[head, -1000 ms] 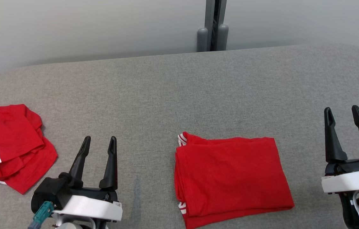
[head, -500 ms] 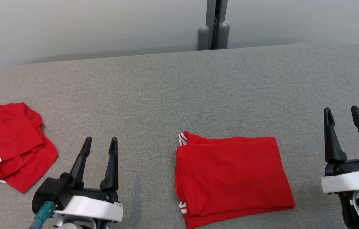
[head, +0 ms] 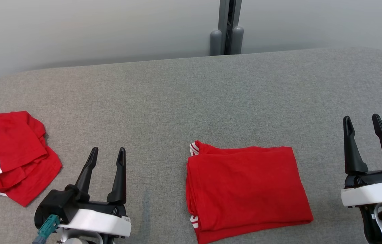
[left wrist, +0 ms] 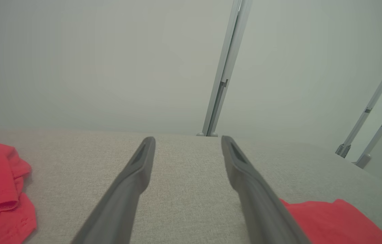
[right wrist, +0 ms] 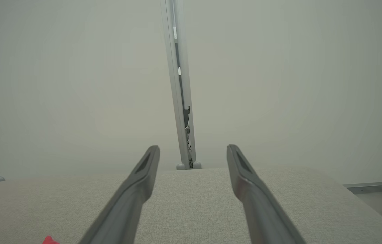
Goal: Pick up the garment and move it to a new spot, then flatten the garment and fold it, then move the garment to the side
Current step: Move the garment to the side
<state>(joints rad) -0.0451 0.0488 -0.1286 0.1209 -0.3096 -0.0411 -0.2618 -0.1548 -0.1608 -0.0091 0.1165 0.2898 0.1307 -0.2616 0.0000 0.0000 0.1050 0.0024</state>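
Shirts, two of them and both red, lie on the gray tabletop (head: pixel 177 101). The folded shirt (head: pixel 248 189) sits near the robot, a bit right of the middle. It is a neat flat block with tidy edges, and a little white stripe peeks out at its left corners. The crumpled shirt (head: pixel 15 156) lies far off to the left in a messy heap, with some white showing.

The left gripper (head: pixel 108 150) is spread wide and holds nothing. It hangs over bare tabletop between the two shirts and touches neither. The right gripper (head: pixel 361 118) is spread wide too and holds nothing. It is well to the right of the folded shirt, over bare tabletop.

I think most of the job on the folded shirt is done. It looks picked up, laid flat and folded already. I think the part that is left is moving it to the side, since it is close to the middle of the tabletop and not at an edge. For that, a gripper must come over to it and take hold without spoiling the folds.

The crumpled shirt has not been flattened or folded. I cannot tell if it is next in line or just lying there.
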